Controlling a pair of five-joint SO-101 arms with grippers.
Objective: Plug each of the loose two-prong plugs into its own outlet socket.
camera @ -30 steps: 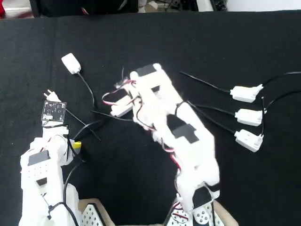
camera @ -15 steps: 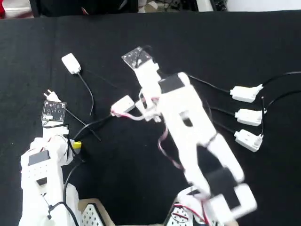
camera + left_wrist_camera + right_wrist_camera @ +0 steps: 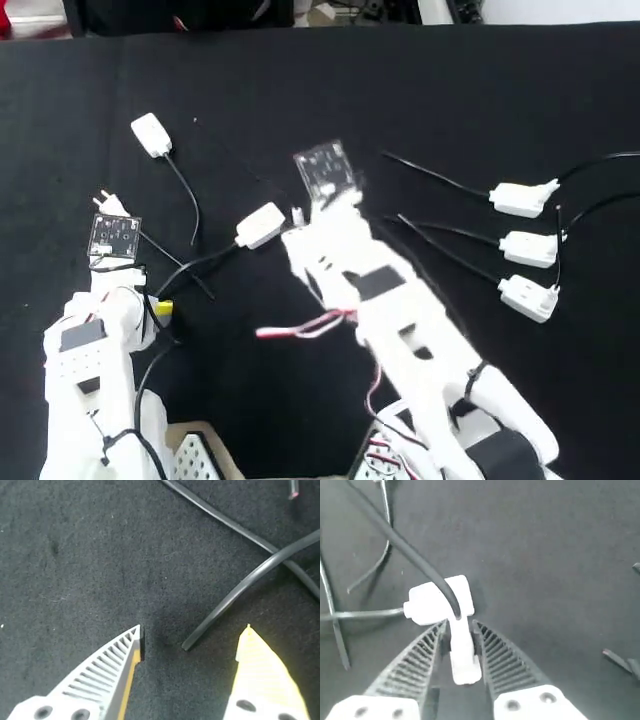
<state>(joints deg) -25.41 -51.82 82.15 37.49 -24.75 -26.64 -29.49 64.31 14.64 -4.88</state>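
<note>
Change: right arm [image 3: 400, 320] swung back over the table [image 3: 450, 90]
Right hand [image 3: 459, 625]: closed on white plug [image 3: 437, 600], socket next
Left hand [image 3: 192, 629]: open, empty

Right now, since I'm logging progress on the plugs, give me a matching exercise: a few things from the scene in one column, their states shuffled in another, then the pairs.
1. left gripper
2. right gripper
3. two-prong plug
4. three white blocks

A. lined up at the far right, cables attached
B. jaws closed on the white connector
C. lying loose, ungripped
D. jaws open above a black cable end

Pairs: 1-D, 2-B, 3-C, 4-A
</note>
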